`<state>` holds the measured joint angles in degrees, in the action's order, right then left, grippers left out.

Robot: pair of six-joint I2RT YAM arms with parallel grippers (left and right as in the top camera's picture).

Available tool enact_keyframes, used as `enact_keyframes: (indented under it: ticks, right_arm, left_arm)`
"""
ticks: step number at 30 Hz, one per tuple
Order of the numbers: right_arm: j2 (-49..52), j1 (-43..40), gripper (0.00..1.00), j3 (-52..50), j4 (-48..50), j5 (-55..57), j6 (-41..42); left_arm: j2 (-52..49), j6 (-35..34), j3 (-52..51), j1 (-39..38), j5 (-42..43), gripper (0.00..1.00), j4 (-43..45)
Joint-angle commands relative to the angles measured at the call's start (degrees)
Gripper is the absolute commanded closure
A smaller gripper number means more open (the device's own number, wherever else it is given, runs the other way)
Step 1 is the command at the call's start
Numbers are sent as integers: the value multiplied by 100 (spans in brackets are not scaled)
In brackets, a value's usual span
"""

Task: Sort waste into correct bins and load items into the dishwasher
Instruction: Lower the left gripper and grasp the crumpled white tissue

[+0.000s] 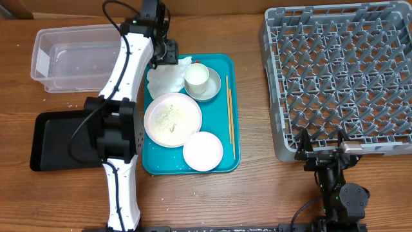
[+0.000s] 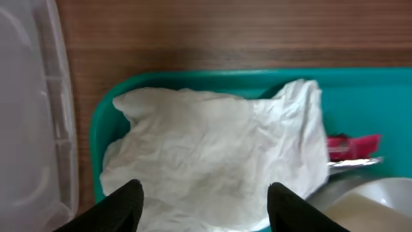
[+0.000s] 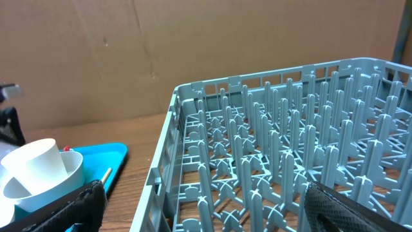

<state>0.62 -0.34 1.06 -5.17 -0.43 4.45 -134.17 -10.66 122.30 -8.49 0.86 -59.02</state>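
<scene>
A crumpled white napkin (image 1: 166, 78) lies at the back left of the teal tray (image 1: 230, 64). My left gripper (image 1: 168, 53) hangs open just above the napkin (image 2: 212, 154), fingers either side of it. A red wrapper (image 2: 353, 144) peeks out beside the napkin. On the tray are a white cup (image 1: 197, 77) in a saucer-like bowl (image 1: 214, 87), a large plate (image 1: 172, 119) with rice grains, a small plate (image 1: 203, 151) and chopsticks (image 1: 230, 116). The grey dish rack (image 1: 341, 77) stands at the right. My right gripper (image 1: 325, 154) is open by its front edge.
A clear plastic tub (image 1: 74, 58) stands at the back left and a black tray (image 1: 61, 140) at the front left, partly under my left arm. The rack's pegs (image 3: 283, 148) fill the right wrist view, with the cup (image 3: 40, 166) at its left.
</scene>
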Motion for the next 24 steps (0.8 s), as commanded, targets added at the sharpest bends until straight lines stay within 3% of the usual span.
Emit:
enact_keyframes:
  ticks: [1,11,14,19,24]
  right_arm:
    - [-46,0,0,-59,33,37,-20]
    - [-46,0,0,-59,33,37,-20]
    - [-46,0,0,-59,33,37,-20]
    - [-46,0,0,-59,33,37,-20]
    - [-46,0,0,-59,33,37,-20]
  left_arm:
    - [-144,-160,-474,15,66,37,96]
    - [-146,-160,-695,20,317,77,144]
    - [-146,-162,-695,20,363,96,175]
    - [-94,-162,-577,20,365,96,-24]
    - [24,-162,131,26,365,96,-802]
